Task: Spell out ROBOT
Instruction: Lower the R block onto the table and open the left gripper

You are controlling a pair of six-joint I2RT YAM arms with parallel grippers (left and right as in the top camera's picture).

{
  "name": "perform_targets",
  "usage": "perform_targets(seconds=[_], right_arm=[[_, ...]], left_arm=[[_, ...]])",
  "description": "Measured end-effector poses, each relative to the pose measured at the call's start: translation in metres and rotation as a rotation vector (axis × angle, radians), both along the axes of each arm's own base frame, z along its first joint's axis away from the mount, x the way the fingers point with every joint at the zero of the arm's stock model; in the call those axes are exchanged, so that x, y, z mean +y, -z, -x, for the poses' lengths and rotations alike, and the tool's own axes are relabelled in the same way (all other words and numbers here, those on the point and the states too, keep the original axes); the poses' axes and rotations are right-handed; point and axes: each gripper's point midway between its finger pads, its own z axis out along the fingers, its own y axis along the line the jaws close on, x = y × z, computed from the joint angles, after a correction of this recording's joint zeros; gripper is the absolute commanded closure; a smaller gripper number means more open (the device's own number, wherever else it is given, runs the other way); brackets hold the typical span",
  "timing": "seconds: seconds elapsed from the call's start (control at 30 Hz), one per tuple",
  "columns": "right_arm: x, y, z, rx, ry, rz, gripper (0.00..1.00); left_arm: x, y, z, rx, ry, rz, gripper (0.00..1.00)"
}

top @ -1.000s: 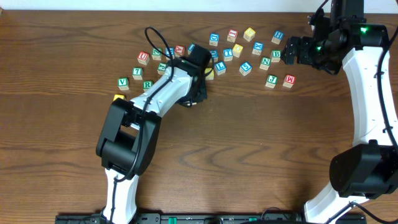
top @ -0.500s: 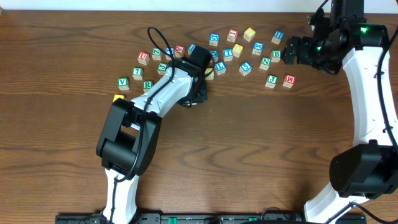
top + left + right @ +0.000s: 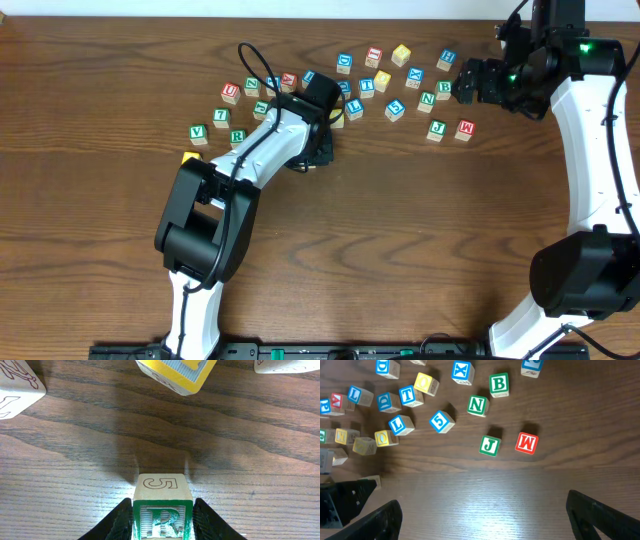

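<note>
R cube (image 3: 162, 520): green R face toward wrist camera, letter upright, 5 face adjoining | left tool (image 3: 162, 502): flanking it, grip unclear | right tool (image 3: 482, 502): spread wide

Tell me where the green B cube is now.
In the right wrist view the green B cube sits near the top, on the robot's right side, up-right of the green N cube and above the green J cube.

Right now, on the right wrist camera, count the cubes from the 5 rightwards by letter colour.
Green: 3 - B, N, J
Blue: 3 - 5, X, one cut off at the top edge
Red: 1 - M
Total: 7
</note>
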Motion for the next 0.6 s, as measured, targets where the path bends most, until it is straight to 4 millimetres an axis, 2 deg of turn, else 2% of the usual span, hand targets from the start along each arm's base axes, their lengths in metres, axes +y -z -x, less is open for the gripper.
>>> perform_targets(seconds=[0.6], right_arm=[[-0.0001,0.0000,0.0000,0.000,0.000,0.000,0.01]], left_arm=[[-0.0012,-0.0005,-0.0023,-0.011,0.020,0.001,0.61]])
